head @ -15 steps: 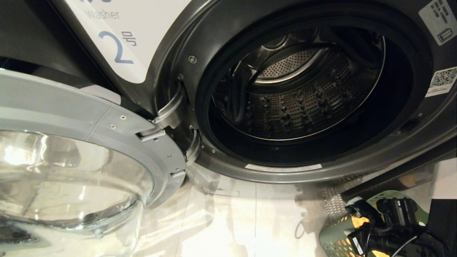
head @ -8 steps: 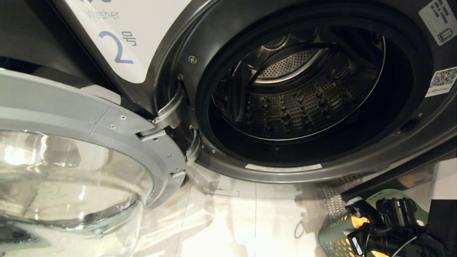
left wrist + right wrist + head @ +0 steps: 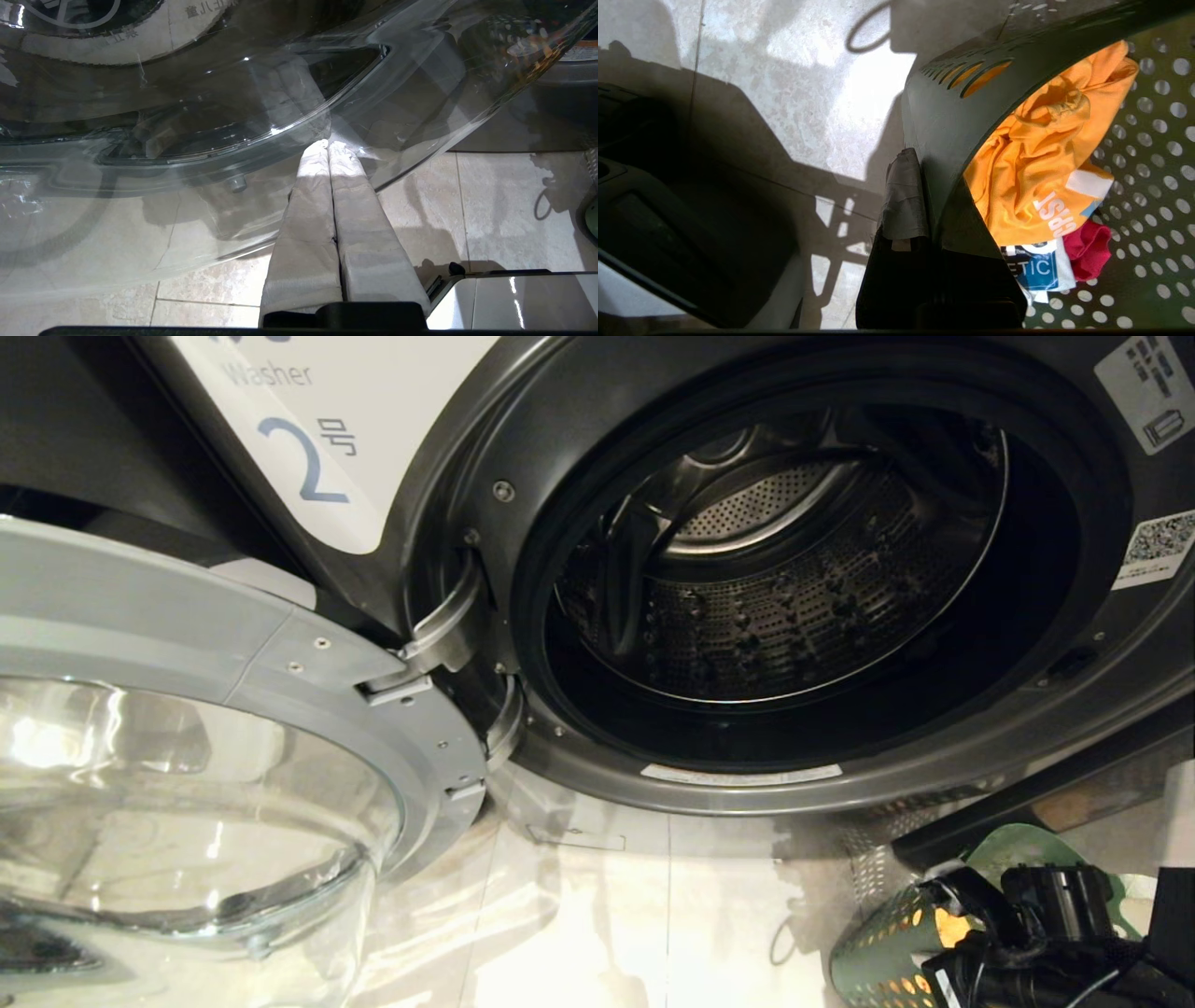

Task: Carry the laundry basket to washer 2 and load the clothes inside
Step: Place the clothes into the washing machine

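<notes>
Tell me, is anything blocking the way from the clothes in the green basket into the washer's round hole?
Nothing visible blocks it. The dark grey front-load washer 2 has its glass door swung wide to the left, and its steel drum looks empty. The yellow, white and red clothes still lie in the green perforated plastic laundry basket, whose rim the right gripper clamps.

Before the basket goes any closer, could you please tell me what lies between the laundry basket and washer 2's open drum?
In the head view, only the washer's own lower front separates the laundry basket from washer 2's open drum.
</notes>
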Controlling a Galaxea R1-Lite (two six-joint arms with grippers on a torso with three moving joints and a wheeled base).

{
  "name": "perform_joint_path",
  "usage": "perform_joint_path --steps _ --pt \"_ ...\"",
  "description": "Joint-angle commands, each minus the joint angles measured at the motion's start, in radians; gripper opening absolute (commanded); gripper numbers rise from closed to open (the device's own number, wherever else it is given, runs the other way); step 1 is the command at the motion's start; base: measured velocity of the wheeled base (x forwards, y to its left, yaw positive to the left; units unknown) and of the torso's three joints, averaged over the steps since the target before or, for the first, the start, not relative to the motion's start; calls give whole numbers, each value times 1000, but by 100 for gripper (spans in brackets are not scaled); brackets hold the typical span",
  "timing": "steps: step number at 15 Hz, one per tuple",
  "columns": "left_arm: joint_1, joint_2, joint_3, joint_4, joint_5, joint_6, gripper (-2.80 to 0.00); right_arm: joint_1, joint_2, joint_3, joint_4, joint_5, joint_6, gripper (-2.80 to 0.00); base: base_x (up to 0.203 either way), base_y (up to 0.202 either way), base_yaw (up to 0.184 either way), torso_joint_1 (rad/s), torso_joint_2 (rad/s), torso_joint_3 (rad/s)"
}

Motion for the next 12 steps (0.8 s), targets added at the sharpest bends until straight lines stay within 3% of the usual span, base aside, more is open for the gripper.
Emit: perform_joint_path --steps 1,6,7,12 --pt "0 1 0 0 0 0 -280 5 2 -6 -7 -21 -2 -280 0 0 0 0 0 0" --pt "0 0 0 -1 0 0 -280 6 122 -37 -65 -80 52 -280 0 0 0 0 0 0" --pt "0 0 0 0 0 0 -280 2 127 -50 -101 -77 51 0 0 0 0 0 0 0" --pt "0 0 0 -1 0 0 -280 11 196 -197 -110 -69 44 0 0 0 0 0 0 0"
